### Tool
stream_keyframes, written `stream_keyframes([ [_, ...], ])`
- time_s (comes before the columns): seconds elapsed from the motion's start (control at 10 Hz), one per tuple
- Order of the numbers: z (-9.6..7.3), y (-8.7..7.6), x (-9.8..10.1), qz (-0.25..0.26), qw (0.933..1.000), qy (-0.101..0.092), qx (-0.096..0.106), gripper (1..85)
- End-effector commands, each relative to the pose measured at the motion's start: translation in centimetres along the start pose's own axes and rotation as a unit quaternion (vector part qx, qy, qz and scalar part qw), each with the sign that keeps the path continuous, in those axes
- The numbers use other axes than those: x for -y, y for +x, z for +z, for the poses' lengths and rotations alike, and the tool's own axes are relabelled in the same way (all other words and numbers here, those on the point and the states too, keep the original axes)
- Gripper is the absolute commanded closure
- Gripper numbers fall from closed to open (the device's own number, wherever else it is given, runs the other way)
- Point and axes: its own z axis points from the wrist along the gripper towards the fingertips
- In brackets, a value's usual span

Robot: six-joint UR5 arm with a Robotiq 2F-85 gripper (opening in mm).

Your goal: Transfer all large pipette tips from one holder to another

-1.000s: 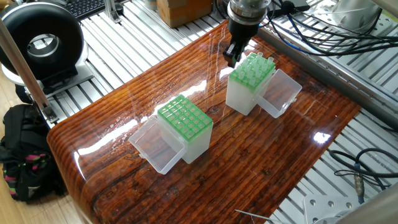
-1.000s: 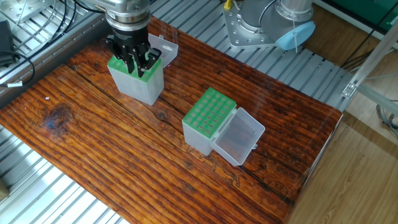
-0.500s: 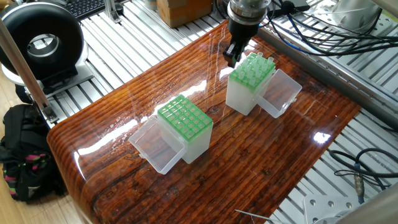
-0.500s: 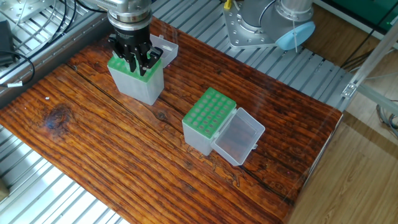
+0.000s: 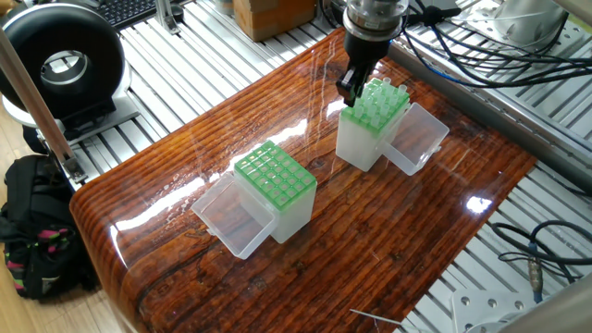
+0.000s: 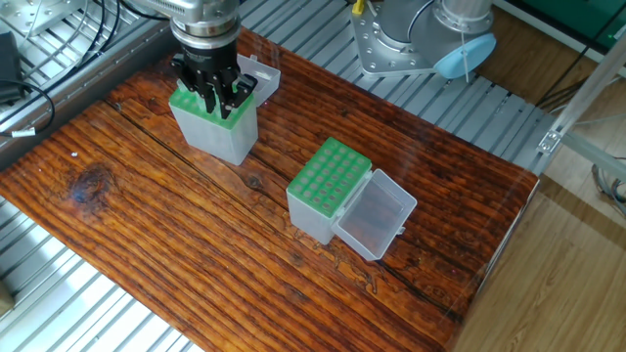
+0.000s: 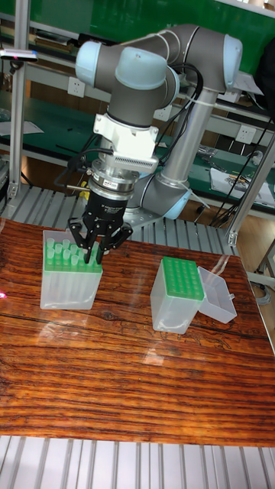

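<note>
**Item: tip pick-up at the loaded rack**

Gripper: positioned low over one edge of the loaded rack, fingers pointing down among the tip tops. Whether anything is held cannot be told; the fingers appear close together, yet the gap is masked by the tips.

Large pipette tips: seated upright in the green grid of that rack, whitish tops standing proud.

Receiving rack: set well apart on the wooden table, grid apparently vacant, clear lid hinged open beside it.

Handling note: a single tip is best straddled squarely, neighbours left untouched, the closure confirmed before a straight vertical lift is made, so that the rack is not dragged or tilted.
</note>
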Motion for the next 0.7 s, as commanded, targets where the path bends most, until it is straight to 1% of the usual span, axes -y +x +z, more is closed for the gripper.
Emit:
stream_keyframes([
  [0.0, -0.24, -0.03, 0.20, -0.001, 1.0000, -0.002, 0.001, 57.0],
  [0.6, 0.02, -0.16, 0.22, 0.001, 1.0000, -0.003, 0.002, 58.3],
])
